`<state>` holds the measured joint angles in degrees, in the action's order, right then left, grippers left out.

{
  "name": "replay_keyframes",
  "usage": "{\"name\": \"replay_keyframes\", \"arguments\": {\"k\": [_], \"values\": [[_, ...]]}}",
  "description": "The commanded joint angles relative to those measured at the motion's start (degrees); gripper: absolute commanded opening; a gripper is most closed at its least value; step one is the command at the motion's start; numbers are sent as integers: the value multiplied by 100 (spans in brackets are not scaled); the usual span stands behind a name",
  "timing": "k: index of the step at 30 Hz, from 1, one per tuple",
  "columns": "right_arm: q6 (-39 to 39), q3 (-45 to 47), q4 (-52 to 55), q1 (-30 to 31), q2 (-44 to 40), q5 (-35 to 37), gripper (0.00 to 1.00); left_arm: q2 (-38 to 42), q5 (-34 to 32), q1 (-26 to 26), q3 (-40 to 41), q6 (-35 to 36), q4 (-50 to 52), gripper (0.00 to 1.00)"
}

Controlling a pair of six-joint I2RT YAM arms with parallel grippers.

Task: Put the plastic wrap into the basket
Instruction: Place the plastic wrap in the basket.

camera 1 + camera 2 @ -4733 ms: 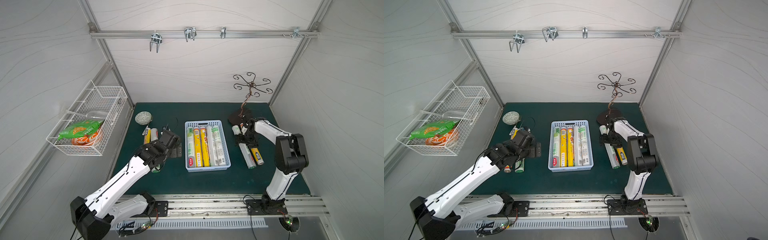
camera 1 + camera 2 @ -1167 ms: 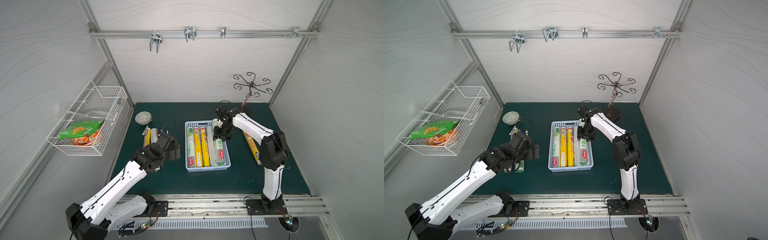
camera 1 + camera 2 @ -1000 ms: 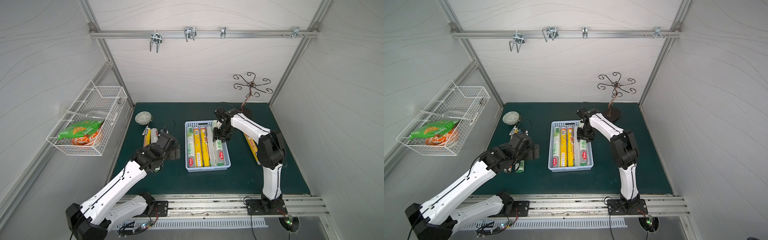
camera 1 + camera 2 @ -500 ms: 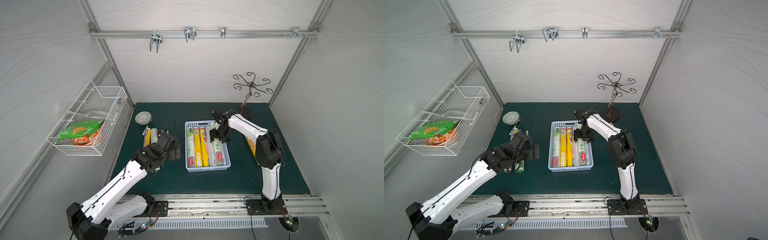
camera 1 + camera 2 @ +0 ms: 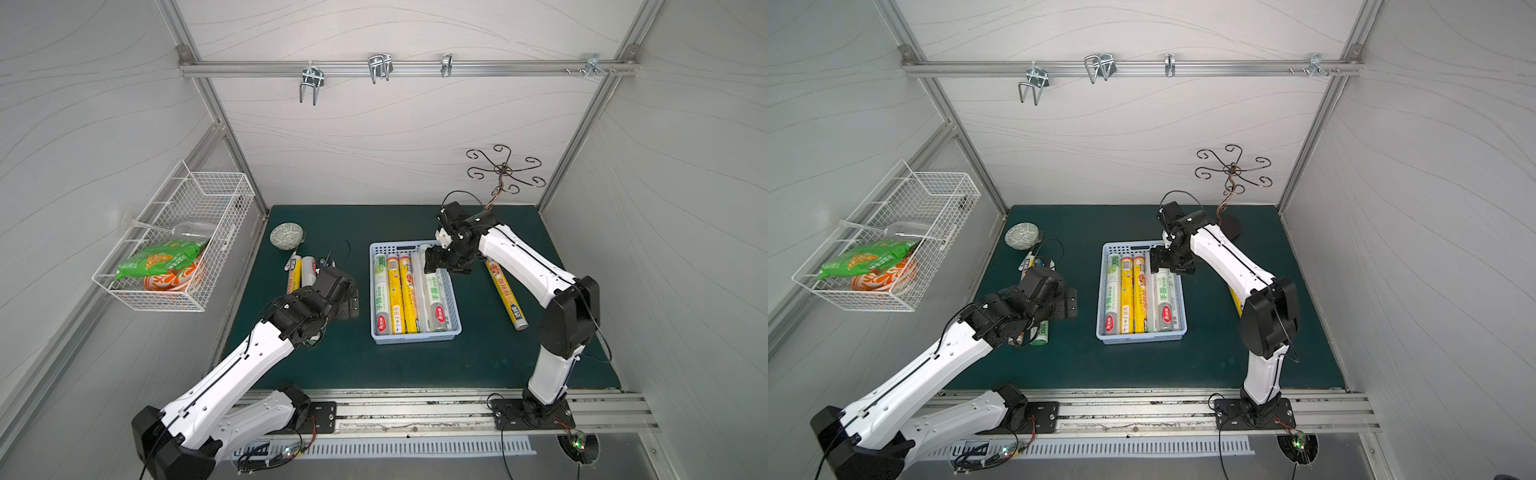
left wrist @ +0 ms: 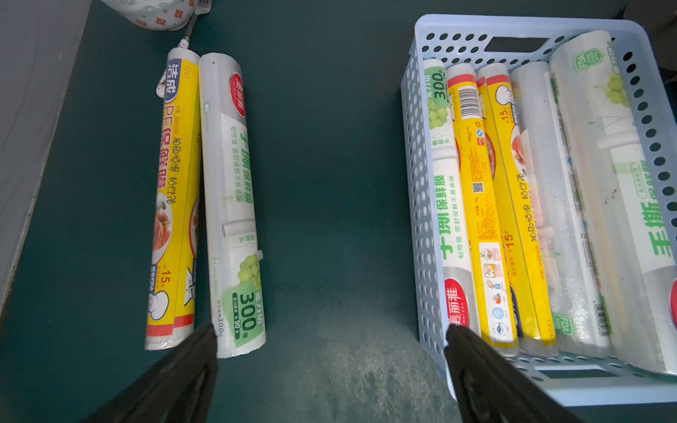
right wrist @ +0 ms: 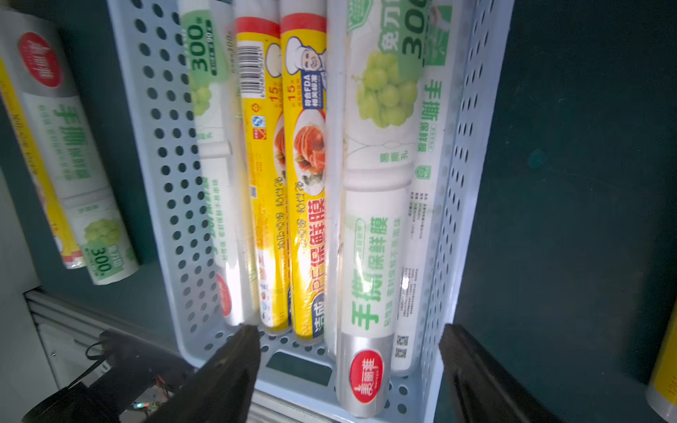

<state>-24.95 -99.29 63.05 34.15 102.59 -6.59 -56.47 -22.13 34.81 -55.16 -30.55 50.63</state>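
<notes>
The light blue basket [image 5: 415, 338] [image 5: 1140, 337] sits mid-mat and holds several rolls of plastic wrap, yellow and white. My right gripper [image 5: 442, 264] [image 7: 350, 329] hovers open over its far end, gripping nothing. Below the fingers, a white green-printed roll [image 7: 373, 219] [image 5: 434, 291] lies on the other rolls by the basket's right wall. One yellow roll [image 5: 505, 293] lies on the mat right of the basket. A yellow roll [image 6: 176, 205] and a white roll [image 6: 232, 205] lie side by side to its left. My left gripper [image 6: 329, 329] [image 5: 347, 301] hangs open and empty over bare mat between that pair and the basket wall [image 6: 421, 205].
A white wire basket [image 5: 178, 245] with snack bags hangs on the left wall. A patterned bowl [image 5: 286, 236] stands at the back left of the mat, a curly metal hook stand [image 5: 503, 174] at the back right. A rail with hooks crosses overhead.
My right gripper carried a white roll from the right of the mat to the basket, then opened and released it there. The left arm has hardly moved.
</notes>
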Motion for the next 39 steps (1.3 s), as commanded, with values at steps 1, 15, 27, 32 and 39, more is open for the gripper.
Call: {"name": "replay_keyframes", "arguments": {"k": [1,15,27,32,39], "values": [[95,147,117,11,-420,-221,82,-48,-245,-76,-247,-44,36,99],[253,1148,20,-22,-1852,122,86,-527,-500,-334,-433,40,-293,99],[478,1962,-178,-371,-2230,149,87,-1132,-423,-972,-191,147,-985,99],[548,2135,-221,-466,-2295,107,87,-1434,-239,-1559,60,10,-1300,99],[581,2299,-275,-514,-2358,61,87,-1818,117,-2180,353,-283,-1608,99]]}}
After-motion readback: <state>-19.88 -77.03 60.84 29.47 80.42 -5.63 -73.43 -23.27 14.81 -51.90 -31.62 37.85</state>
